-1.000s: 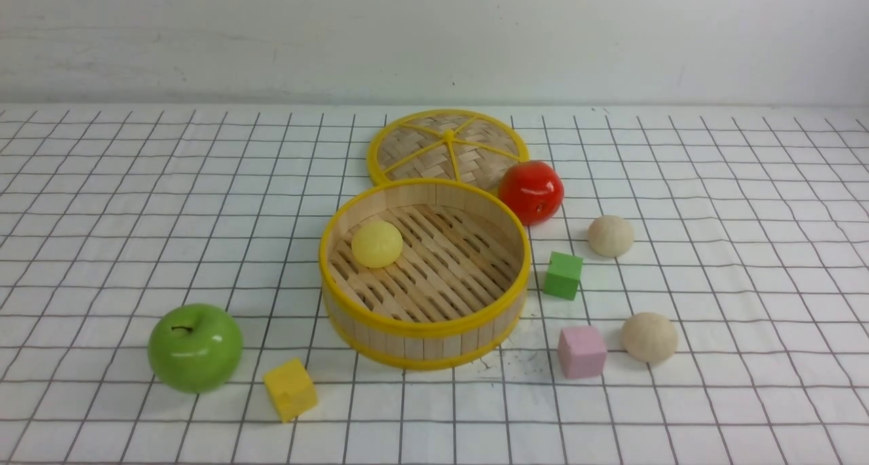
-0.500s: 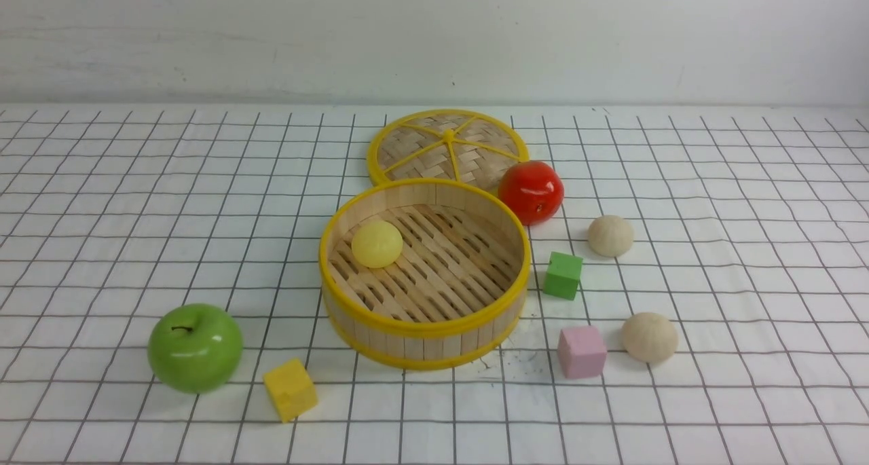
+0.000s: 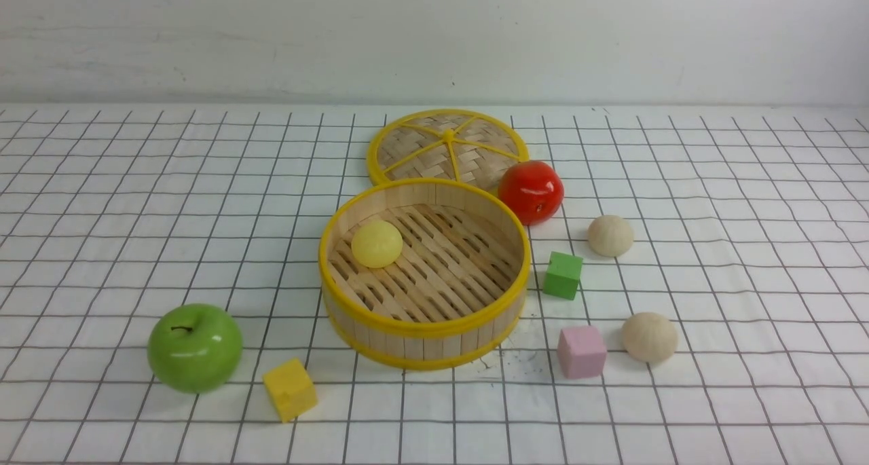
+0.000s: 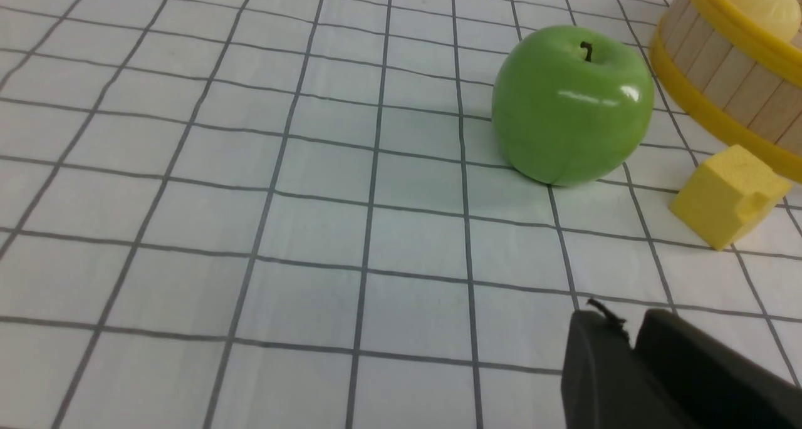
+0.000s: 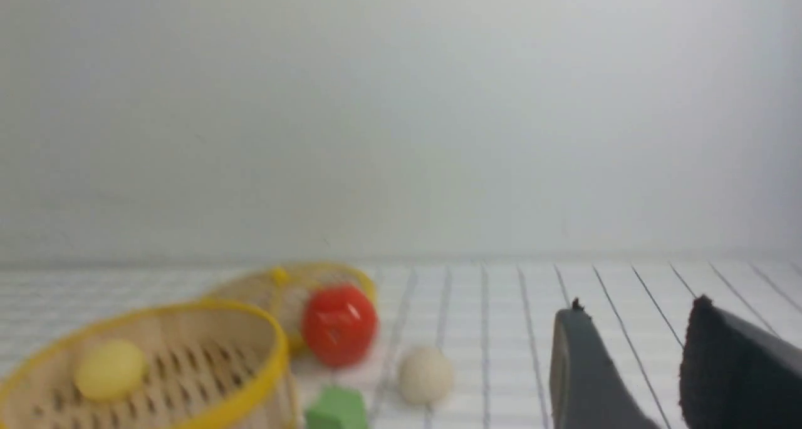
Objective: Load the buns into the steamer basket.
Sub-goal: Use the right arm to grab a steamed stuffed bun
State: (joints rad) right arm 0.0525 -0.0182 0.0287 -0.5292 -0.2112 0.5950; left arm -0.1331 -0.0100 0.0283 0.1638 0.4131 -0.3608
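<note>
The steamer basket (image 3: pixel 421 326) stands mid-table with the pale yellow bun (image 3: pixel 377 244) on its slatted floor. Two cream buns lie on the cloth to its right, one farther back (image 3: pixel 610 235) and one nearer (image 3: pixel 650 337). Neither gripper shows in the front view. In the left wrist view my left gripper (image 4: pixel 626 322) hovers over bare cloth short of the green apple (image 4: pixel 573 103), its tips a narrow slit apart with nothing between. In the right wrist view my right gripper (image 5: pixel 636 310) is open and empty, well to the right of the far cream bun (image 5: pixel 426 374).
The flat woven lid (image 3: pixel 448 146) lies behind the basket with a red apple (image 3: pixel 531 191) beside it. A green cube (image 3: pixel 563 275) and a pink cube (image 3: pixel 582 351) sit between basket and cream buns. A yellow cube (image 3: pixel 290 388) lies front left.
</note>
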